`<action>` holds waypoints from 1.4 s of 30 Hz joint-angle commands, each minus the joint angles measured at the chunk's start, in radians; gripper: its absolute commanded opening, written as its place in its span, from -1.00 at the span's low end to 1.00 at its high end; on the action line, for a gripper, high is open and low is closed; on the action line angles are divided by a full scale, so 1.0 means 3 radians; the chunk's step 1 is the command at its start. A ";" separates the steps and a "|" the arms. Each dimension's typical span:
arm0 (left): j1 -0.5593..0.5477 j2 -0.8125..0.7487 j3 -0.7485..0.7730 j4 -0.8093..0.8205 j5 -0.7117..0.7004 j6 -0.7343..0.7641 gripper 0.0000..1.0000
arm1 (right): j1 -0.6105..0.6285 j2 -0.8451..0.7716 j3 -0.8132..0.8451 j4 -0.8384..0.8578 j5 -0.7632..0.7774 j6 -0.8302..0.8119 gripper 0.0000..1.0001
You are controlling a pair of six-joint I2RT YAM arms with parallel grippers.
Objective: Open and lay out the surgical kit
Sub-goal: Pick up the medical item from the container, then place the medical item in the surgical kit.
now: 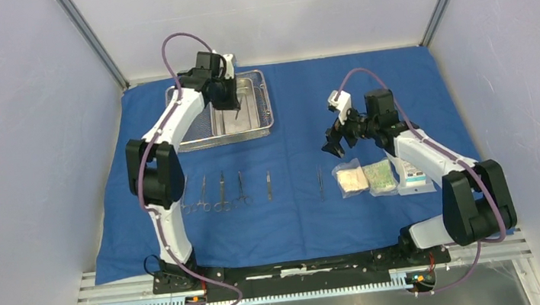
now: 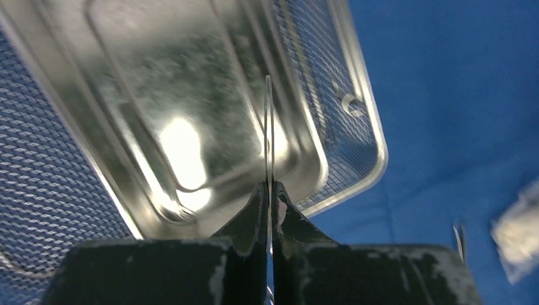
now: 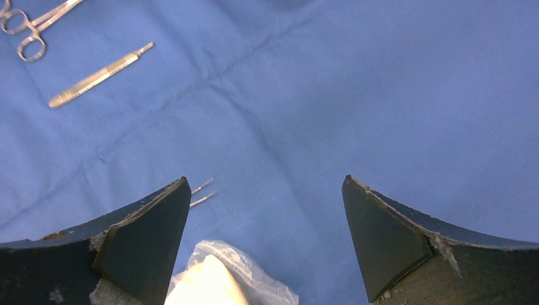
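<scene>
The cloth is already unfolded: the blue cloth (image 1: pixel 313 217) lies flat on the table, and the step in hand seems to be the taking out of the instruments. The left hand (image 2: pixel 268 194) is clenched on a slim instrument (image 2: pixel 268 127), seen edge-on as a thin blade of metal. It holds this above the steel pan (image 1: pixel 252 120), which sits inside the wire-mesh tray (image 1: pixel 269 103) at the far left of the cloth. In the blurred left wrist view I see another slim instrument in the pan, so this is not the last piece. A row of instruments (image 1: pixel 222 192) lies nearer the arms, then the tweezers (image 1: pixel 321 183), then three packets (image 1: pixel 351 179) side by side. The right hand (image 3: pixel 264 184) is released, its jaws wide apart and grasping nothing, and it hangs above the cloth near the tweezers and the first packet. I judge that the next move calls for carrying the piece to a free place in the row and laying it parallel to its neighbours without disturbing them. The rightmost packet (image 1: pixel 412 175) bears a white and blue label, but it is too small to read; I find no other writing.
</scene>
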 commanded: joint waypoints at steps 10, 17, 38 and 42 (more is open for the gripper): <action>-0.0715 -0.1162 -0.1391 0.0326 0.0188 -0.0244 -0.95 | 0.0025 -0.0176 0.0426 0.0097 -0.0129 0.0131 0.94; -0.1269 -0.1453 -0.1957 0.0591 0.0121 -0.0558 -0.95 | 0.0019 -0.0477 0.0176 0.0057 0.0364 -0.0049 0.94; -0.2422 -0.0683 -0.1326 0.0123 -0.1023 -0.1491 -0.95 | -0.0270 -0.1215 -0.0488 0.0069 0.0856 -0.0157 0.95; -0.2459 -0.0511 -0.1171 -0.0028 -0.0994 -0.1763 -0.95 | -0.0372 -0.1272 -0.0491 0.0054 0.0842 -0.0146 0.94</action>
